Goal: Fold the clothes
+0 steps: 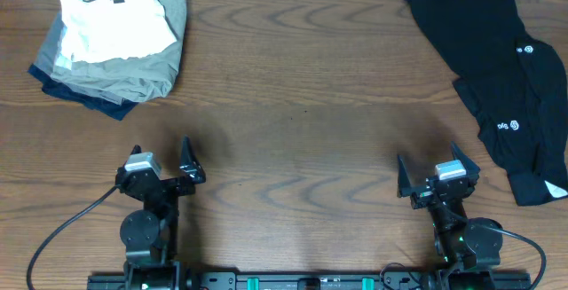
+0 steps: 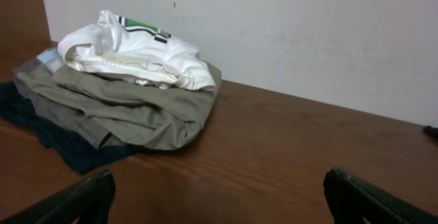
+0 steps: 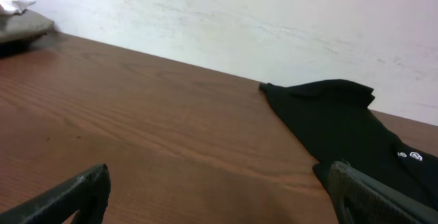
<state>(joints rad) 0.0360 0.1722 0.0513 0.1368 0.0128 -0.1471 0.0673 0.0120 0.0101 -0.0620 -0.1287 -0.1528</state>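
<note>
The clothes, a white T-shirt with a green-and-black graphic, lie folded on top of a pile at the table's far left corner. In the left wrist view the T-shirt sits bunched on that pile, well ahead and to the left of the fingers. My left gripper stands open over bare wood near the front edge, holding nothing. Open and empty as well, my right gripper is at the front right, far from the T-shirt.
Under the T-shirt lie folded khaki, grey and navy clothes. A black garment with small white logos sprawls at the far right, close to my right gripper's right finger. A white wall backs the table.
</note>
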